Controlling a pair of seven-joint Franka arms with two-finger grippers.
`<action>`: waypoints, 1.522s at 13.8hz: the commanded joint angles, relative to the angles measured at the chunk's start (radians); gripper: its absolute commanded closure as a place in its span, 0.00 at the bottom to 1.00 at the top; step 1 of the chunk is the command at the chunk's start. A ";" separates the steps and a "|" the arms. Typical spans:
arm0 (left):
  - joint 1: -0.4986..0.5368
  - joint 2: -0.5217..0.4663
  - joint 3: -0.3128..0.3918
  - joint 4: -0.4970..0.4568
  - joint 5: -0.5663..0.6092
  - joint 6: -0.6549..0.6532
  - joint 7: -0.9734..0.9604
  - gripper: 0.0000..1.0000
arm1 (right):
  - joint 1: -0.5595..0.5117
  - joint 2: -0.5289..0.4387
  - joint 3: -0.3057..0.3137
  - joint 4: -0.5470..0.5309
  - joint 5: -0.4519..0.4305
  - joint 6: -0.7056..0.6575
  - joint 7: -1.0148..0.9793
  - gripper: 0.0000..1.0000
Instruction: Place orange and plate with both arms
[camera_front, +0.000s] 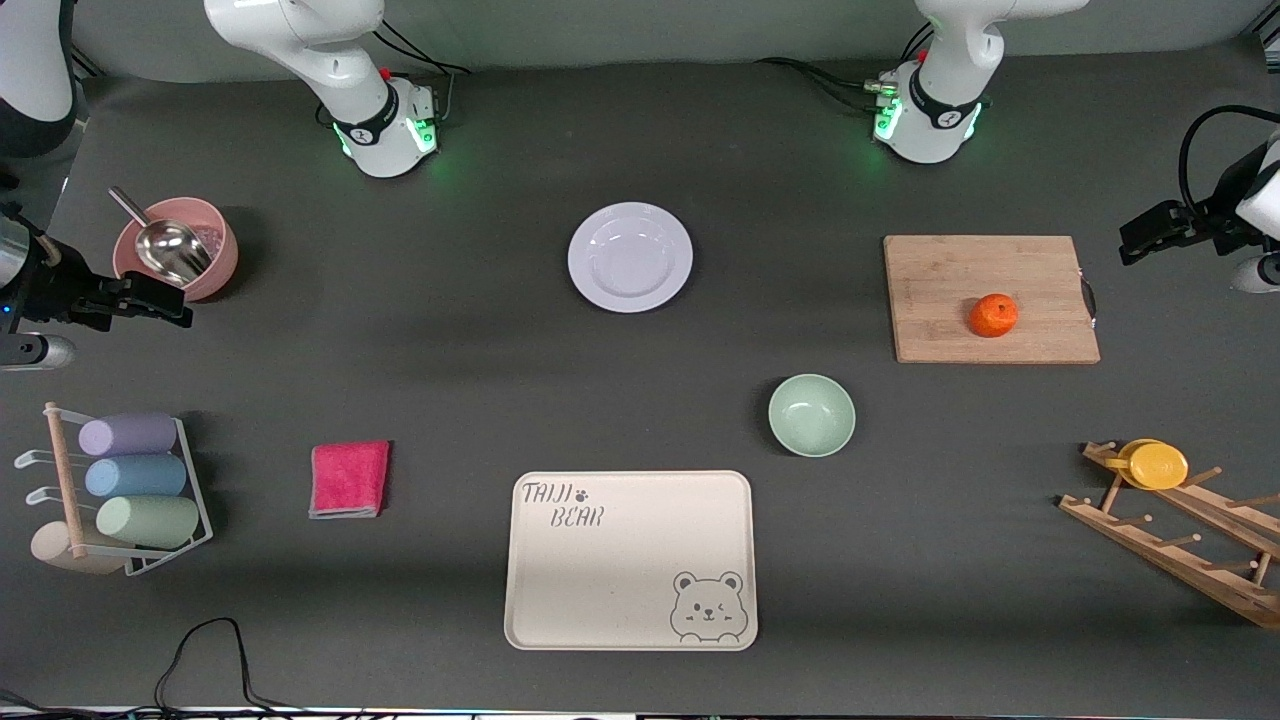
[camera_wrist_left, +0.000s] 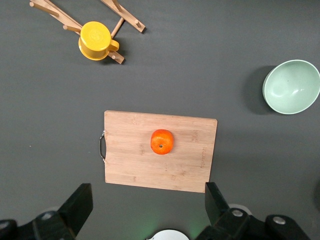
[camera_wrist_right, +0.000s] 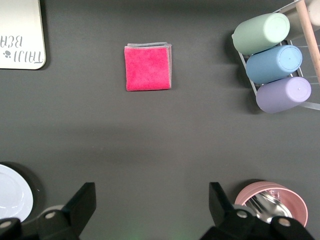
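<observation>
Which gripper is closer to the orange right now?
Left. The left gripper hangs open past the cutting board at the left arm's end of the table; the orange sits on that board. The right gripper, also open, is by the pink bowl at the right arm's end.

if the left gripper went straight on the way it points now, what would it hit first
Probably the cutting board, near the orange; the open left gripper looks straight down on it, though depth is unclear.

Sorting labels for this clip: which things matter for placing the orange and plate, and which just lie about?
Job: orange, plate, left gripper, right gripper, both open.
Lying about: cutting board under the orange, green bowl, bear tray, pink cloth.
</observation>
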 joint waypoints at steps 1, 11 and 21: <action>-0.006 0.015 0.006 0.046 0.003 -0.040 0.005 0.00 | 0.008 -0.022 -0.006 -0.019 -0.006 -0.008 0.008 0.00; 0.003 0.026 0.006 0.058 0.004 -0.068 0.026 0.00 | 0.014 -0.028 0.000 -0.008 -0.008 -0.008 0.010 0.00; 0.062 -0.323 0.032 -0.363 0.000 -0.039 0.025 0.00 | 0.011 -0.031 -0.004 -0.012 -0.008 -0.008 0.008 0.00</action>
